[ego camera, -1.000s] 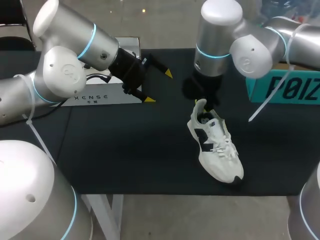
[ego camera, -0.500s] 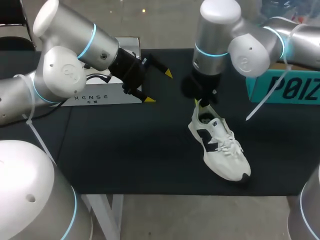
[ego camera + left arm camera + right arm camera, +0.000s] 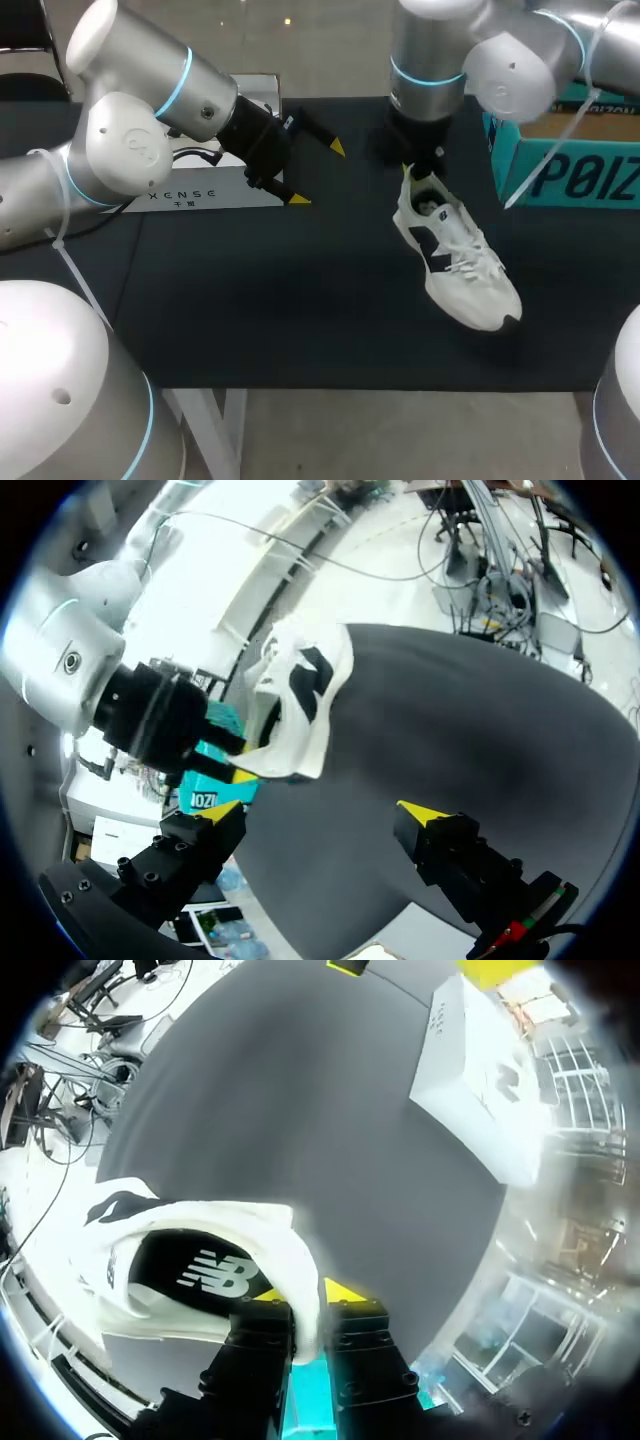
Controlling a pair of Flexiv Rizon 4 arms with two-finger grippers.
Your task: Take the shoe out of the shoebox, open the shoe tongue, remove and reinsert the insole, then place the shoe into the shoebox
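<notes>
**Shoe (image 3: 455, 260) gripped at the heel**

Our right gripper (image 3: 308, 1305) clenches the white shoe's heel collar, holding it over the black table (image 3: 250, 300) beside the teal, lettered shoebox (image 3: 570, 170). Our left gripper (image 3: 318, 174) hangs spread and holds nothing, near a white printed box (image 3: 215, 190).

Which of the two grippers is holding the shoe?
The right gripper, shut on the shoe at its heel; the left gripper is open and empty.

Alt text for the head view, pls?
The right pincer grips a white sneaker with navy patches by its heel over the black table, near the teal shoebox. The left pincer hangs open and empty by a white box.
</notes>
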